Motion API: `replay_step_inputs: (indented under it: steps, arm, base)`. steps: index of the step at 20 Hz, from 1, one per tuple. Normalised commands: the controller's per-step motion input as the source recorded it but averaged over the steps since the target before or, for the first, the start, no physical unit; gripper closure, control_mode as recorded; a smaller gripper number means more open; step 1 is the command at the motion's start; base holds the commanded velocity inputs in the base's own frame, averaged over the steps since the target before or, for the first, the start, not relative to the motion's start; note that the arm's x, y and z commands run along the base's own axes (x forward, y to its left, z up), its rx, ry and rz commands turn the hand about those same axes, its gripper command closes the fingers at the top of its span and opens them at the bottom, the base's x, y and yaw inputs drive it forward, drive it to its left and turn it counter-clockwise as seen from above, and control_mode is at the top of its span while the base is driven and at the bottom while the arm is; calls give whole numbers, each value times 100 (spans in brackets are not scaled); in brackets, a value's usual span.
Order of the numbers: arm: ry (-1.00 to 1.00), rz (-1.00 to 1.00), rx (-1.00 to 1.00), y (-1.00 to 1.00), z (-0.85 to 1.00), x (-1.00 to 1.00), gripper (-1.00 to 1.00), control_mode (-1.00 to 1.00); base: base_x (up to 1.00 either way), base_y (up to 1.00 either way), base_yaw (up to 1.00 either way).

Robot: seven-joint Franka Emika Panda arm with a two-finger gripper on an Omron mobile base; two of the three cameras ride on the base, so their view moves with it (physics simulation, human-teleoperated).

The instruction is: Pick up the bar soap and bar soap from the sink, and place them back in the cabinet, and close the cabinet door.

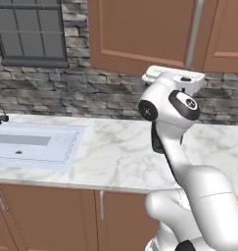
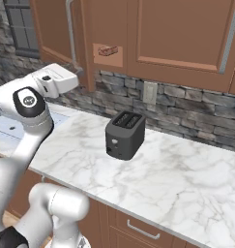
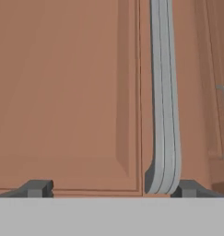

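The cabinet door [image 3: 67,92] is a flat panel of reddish-brown wood with a recessed middle and a smooth, matte face. In the hand view it stands very close in front of the gripper [image 3: 112,188]. Its long silver bar handle [image 3: 165,92] runs straight along the door edge and curves inward at the lower end. The two small dark fingertips [image 3: 37,188] stand wide apart, open, with nothing between them; the handle's curved end lies just inside the right tip.

In the left base view the white arm [image 1: 189,162], smooth and rounded with dark joints, lifts its hand up to the lower edge of the cabinet [image 1: 140,34].

In the right base view a tan-brown bar soap [image 2: 108,50], a small flat block, lies inside the cabinet opening on the shelf, seen past the open door's edge. I cannot see the other soap.

The sink [image 1: 37,144] is pale grey-blue with a flat rim, set in a white marble counter [image 1: 120,157] with thin grey veins. A rough grey stone wall [image 1: 91,90] is behind it. A dark boxy toaster [image 2: 124,133] with two slots stands on the counter, well apart from the sink.
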Motion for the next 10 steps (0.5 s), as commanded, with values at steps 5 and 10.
replay_step_inputs:
  steps: [5, 10]
  arm:
    - [0, 2, 0, -21, -9, 52, -100, -100]
    - [0, 3, 0, -15, -8, 50, -100, -100]
  base:
    - [0, 0, 0]
    - [0, 0, 0]
